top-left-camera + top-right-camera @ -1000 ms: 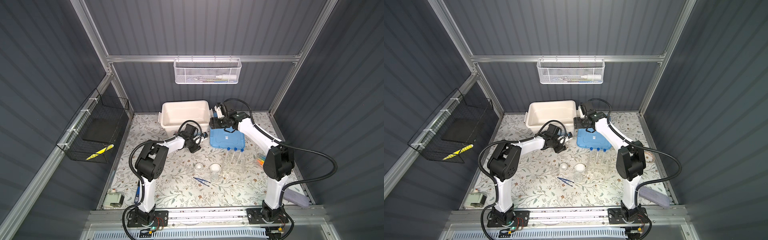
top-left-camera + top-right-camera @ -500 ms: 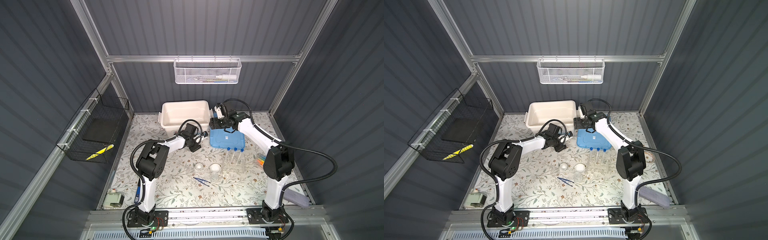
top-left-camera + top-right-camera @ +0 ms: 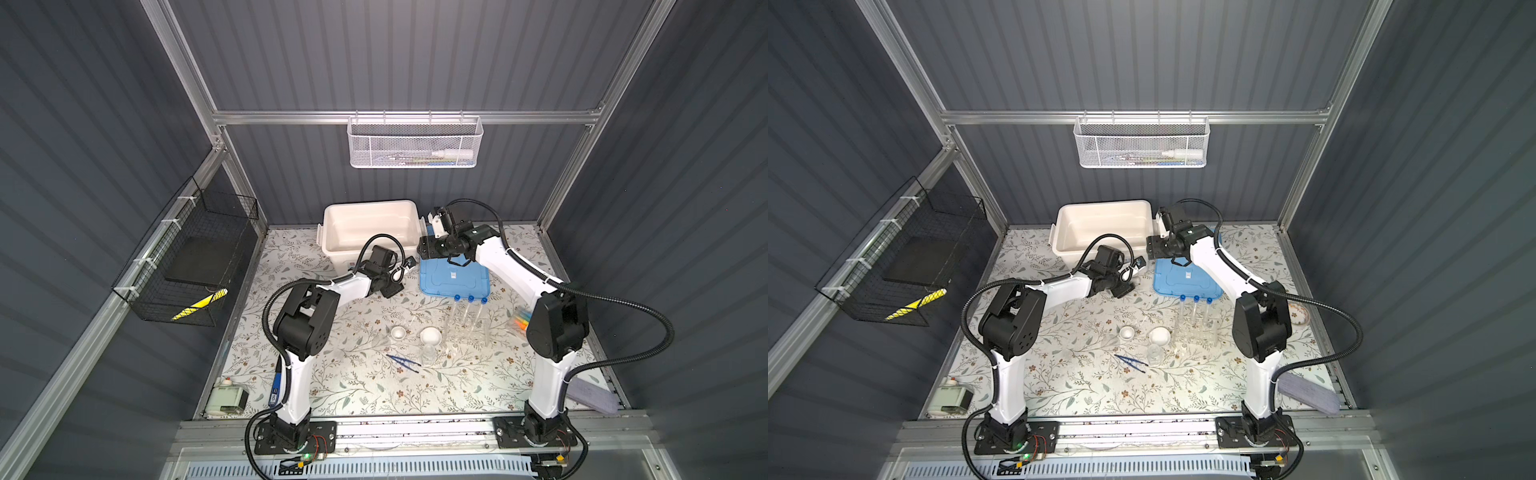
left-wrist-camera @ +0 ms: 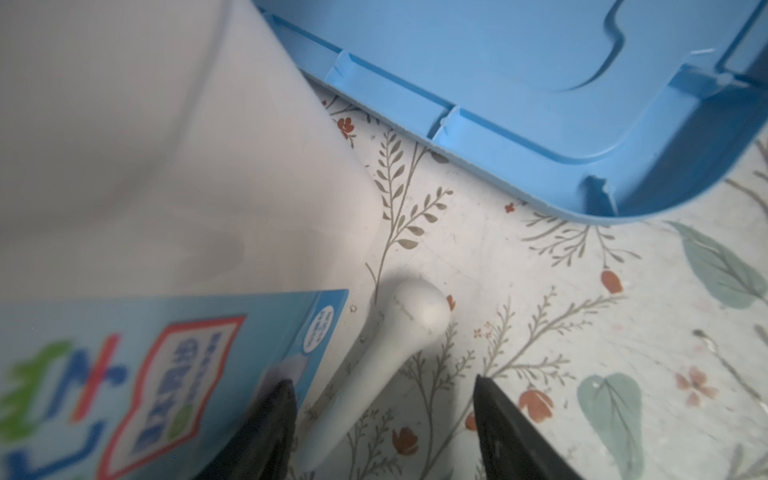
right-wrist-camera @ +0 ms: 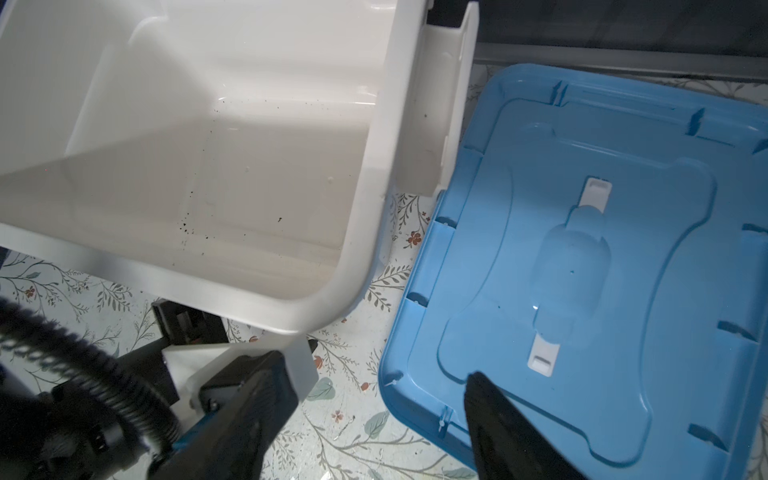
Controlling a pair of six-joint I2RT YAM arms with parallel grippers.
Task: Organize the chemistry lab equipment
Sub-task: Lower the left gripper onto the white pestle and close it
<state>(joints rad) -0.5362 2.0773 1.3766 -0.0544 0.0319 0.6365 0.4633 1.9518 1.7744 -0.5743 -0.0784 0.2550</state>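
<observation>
We saw the left gripper (image 4: 380, 380) with its jaws parted and gripping nothing, the one white rod (image 4: 399, 332) lying between them on the tabletop (image 4: 540, 291) beside the white bin (image 4: 124, 145). The right gripper (image 5: 374, 365) held its jaws wide and empty above the gap between bin and blue lid (image 5: 582, 249). Nearer the arm bases we counted three test tubes (image 3: 468, 316) in one clear rack (image 3: 465, 338), two white dishes (image 3: 398, 332), one flask (image 3: 428, 354) and one pair of tweezers (image 3: 403, 360).
</observation>
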